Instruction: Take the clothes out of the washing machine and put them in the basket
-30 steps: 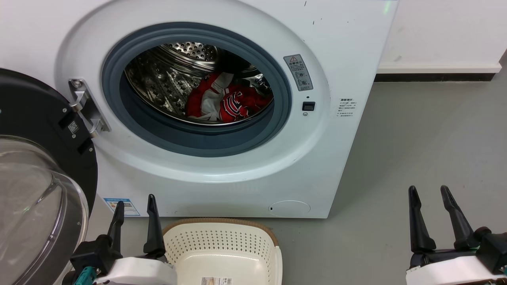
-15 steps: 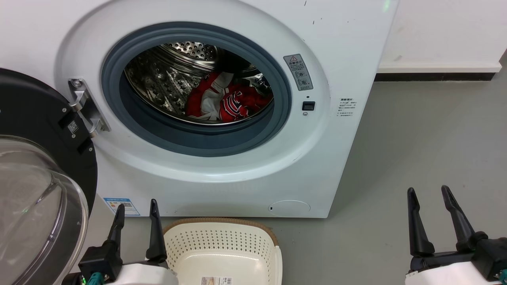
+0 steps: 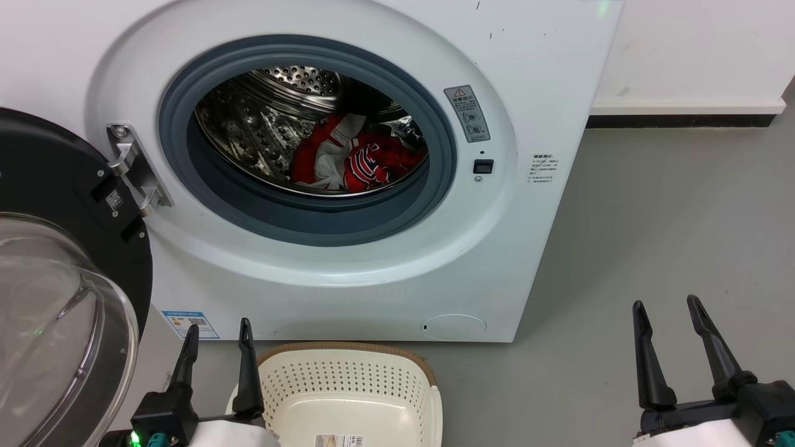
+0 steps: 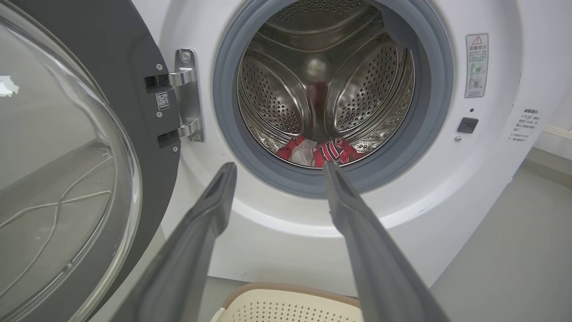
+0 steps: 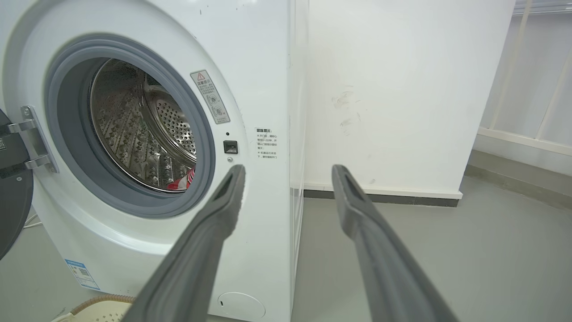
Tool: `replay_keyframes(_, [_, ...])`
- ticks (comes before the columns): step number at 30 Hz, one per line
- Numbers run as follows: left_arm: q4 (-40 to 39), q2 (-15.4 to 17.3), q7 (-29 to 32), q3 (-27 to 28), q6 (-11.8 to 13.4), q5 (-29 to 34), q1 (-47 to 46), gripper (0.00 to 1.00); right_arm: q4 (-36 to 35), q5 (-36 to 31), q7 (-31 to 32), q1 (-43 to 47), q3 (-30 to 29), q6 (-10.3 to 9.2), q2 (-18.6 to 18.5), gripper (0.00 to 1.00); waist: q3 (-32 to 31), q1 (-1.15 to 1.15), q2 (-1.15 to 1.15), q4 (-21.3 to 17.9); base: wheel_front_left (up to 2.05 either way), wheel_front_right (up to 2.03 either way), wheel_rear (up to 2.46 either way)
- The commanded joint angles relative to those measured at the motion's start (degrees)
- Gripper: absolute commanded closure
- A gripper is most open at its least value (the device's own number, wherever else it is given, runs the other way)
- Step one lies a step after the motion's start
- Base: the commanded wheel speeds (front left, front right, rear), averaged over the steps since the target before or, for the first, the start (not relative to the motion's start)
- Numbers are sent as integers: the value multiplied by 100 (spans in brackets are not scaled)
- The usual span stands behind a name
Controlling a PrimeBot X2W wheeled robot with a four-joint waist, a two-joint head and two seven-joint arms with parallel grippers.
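- The washing machine (image 3: 546,74) stands on a grey floor (image 3: 652,217) against a white wall (image 3: 683,49). Its round, black-rimmed glass door (image 3: 56,186) is swung fully open to the left on a metal hinge (image 3: 133,164).
- The clothes (image 3: 360,161), a crumpled heap of red fabric with white panels and stripe trim, lie at the bottom of the perforated steel drum (image 3: 261,124), behind the grey rubber ring (image 3: 310,223).
- The basket (image 3: 348,379) sits on the floor just in front of the machine, below the door opening. A paper label (image 3: 340,441) shows on its bare bottom.
- The left gripper (image 3: 220,325) hovers low at the basket's left corner, between the basket and the open door. Its two dark fingers are parted wide, grip nothing and point up toward the machine; in the left wrist view they frame the drum's mouth and the red heap.
- The right gripper (image 3: 664,301) hangs over bare floor to the right of the machine, well apart from the basket, its fingers likewise spread wide and gripping nothing.
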Motion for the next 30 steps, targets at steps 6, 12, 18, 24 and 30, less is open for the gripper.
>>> replay_keyframes(6, [38, 8, -24, 22, -5, -33, 57, 0, 32, 72, -22, 78, 5, -2, -18, 0, 4, 0, 0, 0, 0, 0, 0])
replay_keyframes(12, [76, 8, -24, 27, 1, -23, 49, 0, 67, 64, -22, 73, 13, -2, -18, 0, 8, 0, 0, 2, 0, 0, 0])
replay_keyframes(18, [109, 8, -24, 17, 32, -17, 55, 0, 72, 41, -22, 74, 21, -2, -18, 0, 7, 0, 0, -8, 0, 0, 0])
replay_keyframes(24, [169, 8, -24, 6, -7, 0, -67, 0, 52, 27, -21, 59, 11, -2, -18, 0, 25, 0, 0, -4, 0, 0, 0])
replay_keyframes(30, [470, 8, -24, -62, -212, 107, -531, 0, 17, -6, -21, -80, 57, -2, -18, 0, 175, 0, 0, -34, 0, 0, 0])
